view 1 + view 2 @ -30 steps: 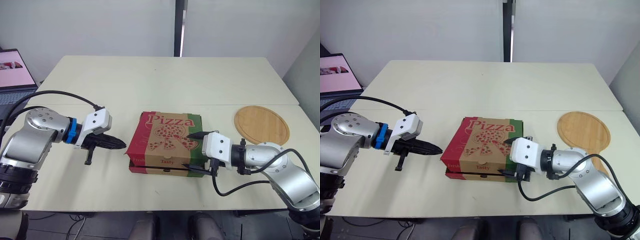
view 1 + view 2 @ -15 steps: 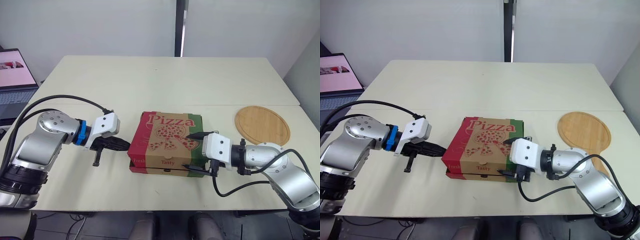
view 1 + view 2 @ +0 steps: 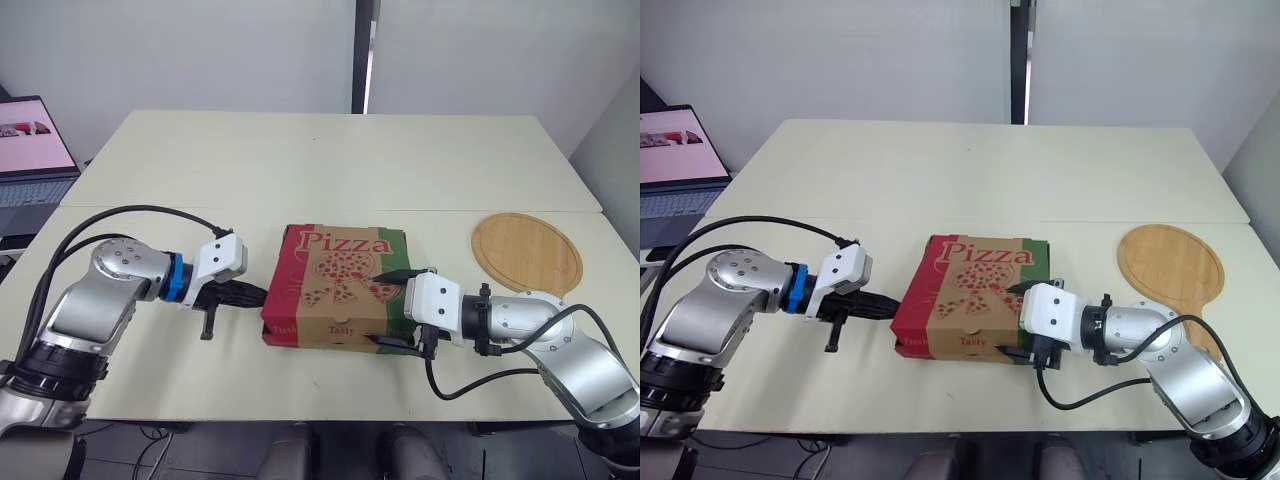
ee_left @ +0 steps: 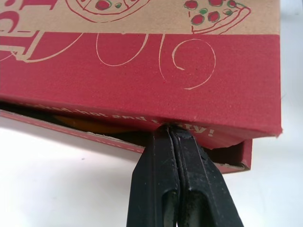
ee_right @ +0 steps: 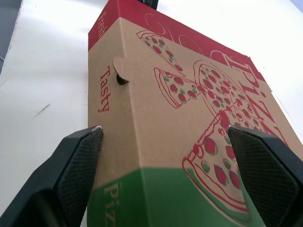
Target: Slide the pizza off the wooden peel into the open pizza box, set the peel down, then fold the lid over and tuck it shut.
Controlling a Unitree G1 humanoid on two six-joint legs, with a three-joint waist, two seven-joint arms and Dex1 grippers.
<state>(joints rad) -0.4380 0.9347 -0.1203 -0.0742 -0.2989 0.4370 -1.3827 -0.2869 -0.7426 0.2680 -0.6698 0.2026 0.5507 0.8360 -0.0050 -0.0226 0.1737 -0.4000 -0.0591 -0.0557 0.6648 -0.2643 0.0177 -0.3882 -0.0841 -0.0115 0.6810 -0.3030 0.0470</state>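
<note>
L claw [image 4: 166, 130]: fingers pressed together, nothing between them. Tip sits at the L side of the pizza box [image 3: 335, 280], right at the lower edge of the red side flap, touching or just short of it; cannot tell which. From the L wrist cam, the flap hangs above the base wall with a dark gap under it. Something orange shows inside the gap; cannot ID it.

R claw [image 3: 390, 308]: spread wide, straddling the box's front-R corner at the green end. One finger [image 5: 78, 161] lies low against the front wall near the "Tasty" print, the other over the lid top by the pizza drawing. Cannot tell if the pads press on the cardboard.

Box: lid folded down and printed face up, lying flat on the tabletop [image 3: 300, 170], near the front edge, between the two arms. Front wall looks flush; the L side is not fully tucked.

Wooden peel [image 3: 526, 250]: bare, flat on the tabletop, R of the box and apart from it, beyond the R arm.

Laptop [image 3: 30, 150]: open, screen lit, off the tabletop's far-L edge.
</note>
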